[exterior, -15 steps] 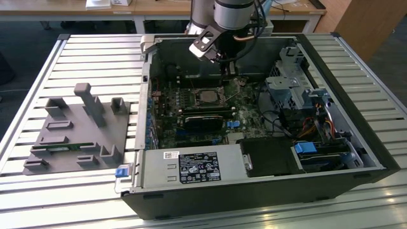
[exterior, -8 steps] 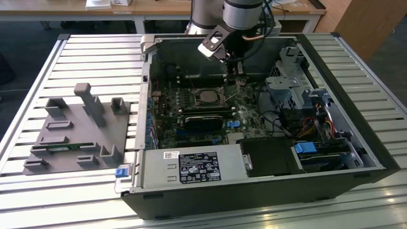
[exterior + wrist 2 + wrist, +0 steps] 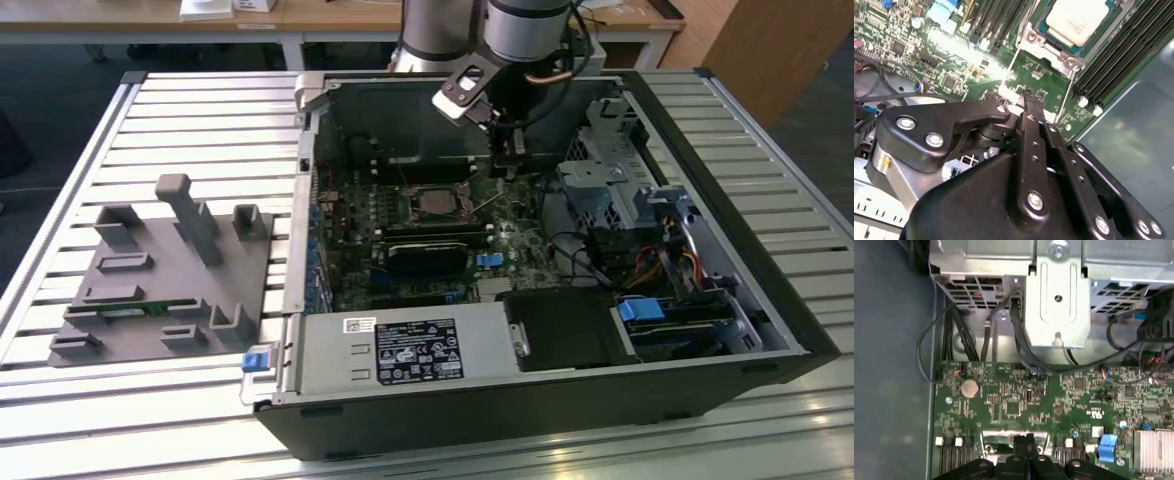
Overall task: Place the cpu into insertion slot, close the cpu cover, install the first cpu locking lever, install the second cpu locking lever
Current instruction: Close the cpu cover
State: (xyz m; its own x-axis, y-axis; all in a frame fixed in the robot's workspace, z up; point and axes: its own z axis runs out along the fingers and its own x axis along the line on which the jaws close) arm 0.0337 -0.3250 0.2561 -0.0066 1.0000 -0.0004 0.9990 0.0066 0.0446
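Note:
The cpu (image 3: 435,203) lies flat in its socket on the motherboard, and its pale metal top (image 3: 1077,20) shows in the second wrist view. The silvery cpu cover (image 3: 1046,49) frames it and looks laid down over it. A thin wire locking lever (image 3: 1071,97) runs beside the socket; in the exterior view this lever (image 3: 490,205) slants up from the board. My gripper (image 3: 501,168) hangs inside the case just to the exterior view's right of the socket. Its black fingers are pressed together, the gripper (image 3: 1032,98) is shut, and its tips are close above the board near the lever. The gripper (image 3: 1026,439) also shows in the first wrist view.
A silver drive cage (image 3: 601,180) and loose cables (image 3: 601,250) crowd the case on the exterior view's right. Memory slots (image 3: 1124,55) flank the socket. The power supply (image 3: 400,350) fills the near side. A grey fixture tray (image 3: 160,280) sits on the slatted table.

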